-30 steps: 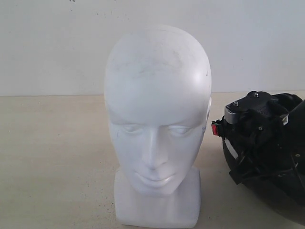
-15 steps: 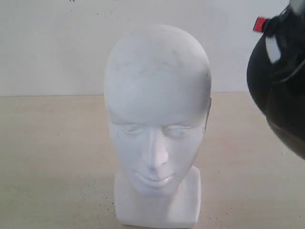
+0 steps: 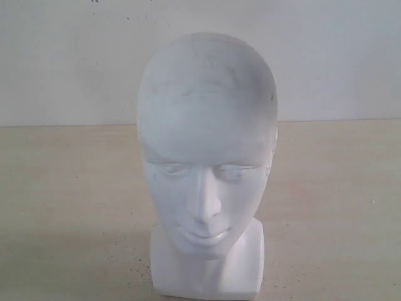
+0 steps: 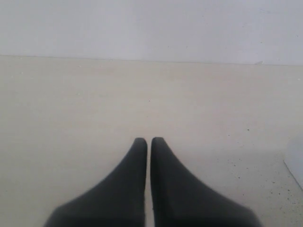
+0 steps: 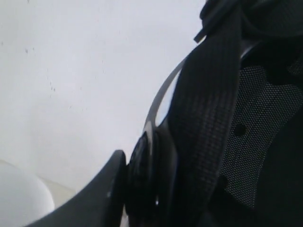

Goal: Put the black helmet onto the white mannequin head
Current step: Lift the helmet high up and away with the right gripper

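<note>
Clamping the black helmet (image 5: 246,142), the right end effector (image 5: 124,187) has one dark finger (image 5: 97,198) pressed against the shell's rim, the other hidden behind it. A wide strap (image 5: 203,104) and mesh lining (image 5: 265,109) fill the right of that wrist frame, with the helmet up against the pale wall (image 5: 71,71). At lower left, a white dome (image 5: 21,201) peeks in. Now the left end effector (image 4: 149,144): tips together, low over the tabletop (image 4: 71,104). Out wide, the white mannequin head (image 3: 207,157) stands upright at centre frame, face forward, on the beige tabletop with the wall behind.
</note>
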